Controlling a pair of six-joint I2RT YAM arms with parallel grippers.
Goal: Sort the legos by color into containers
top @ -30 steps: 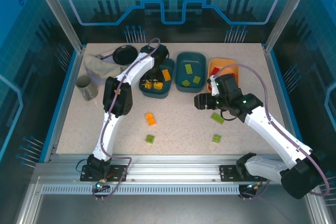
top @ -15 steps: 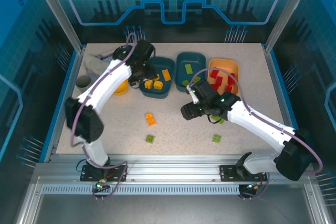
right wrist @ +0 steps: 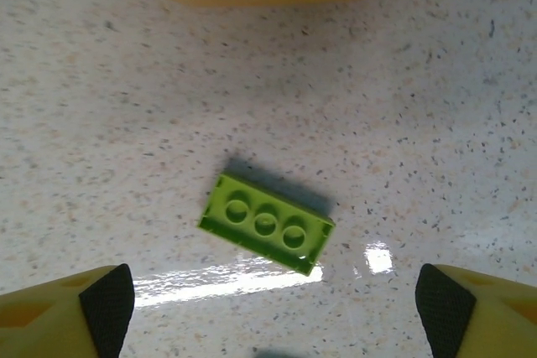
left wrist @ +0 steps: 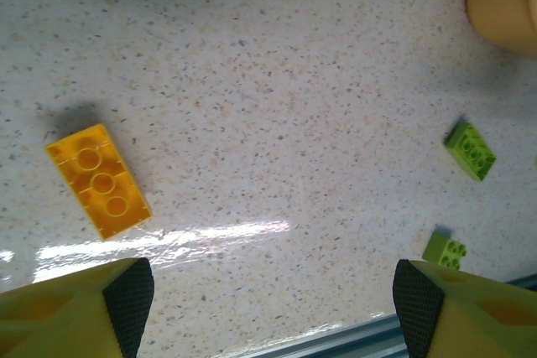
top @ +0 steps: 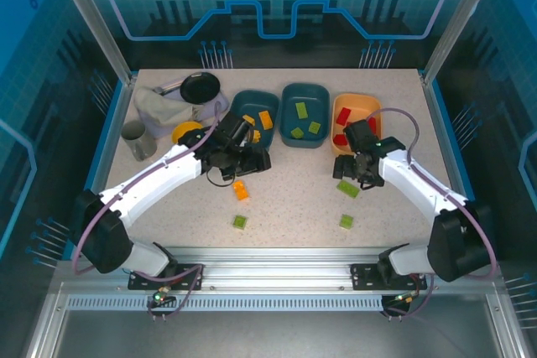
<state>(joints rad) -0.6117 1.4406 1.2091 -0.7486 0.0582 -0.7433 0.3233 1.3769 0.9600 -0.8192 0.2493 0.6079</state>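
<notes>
The speckled table [top: 294, 207] stands in a blue-walled cell. Four legos lie loose on it: an orange-yellow brick [top: 241, 190], a long green brick [top: 347, 189], a small green brick [top: 240, 221] near the front edge, and a second small green brick [top: 346, 220] to its right. At the back, the left teal tray [top: 247, 106] holds orange-yellow pieces, the middle teal tray [top: 287, 111] holds green ones, and the pale orange tray [top: 359, 98] holds red ones. My left gripper [left wrist: 273, 299] is spread wide and empty, with the orange-yellow brick ahead of its left finger. My right gripper [right wrist: 273, 299] is also wide and empty, and the long green brick lies ahead of its gap. A grey cup [top: 134, 140] and a yellow bowl [top: 186, 132] sit at the far left.
</notes>
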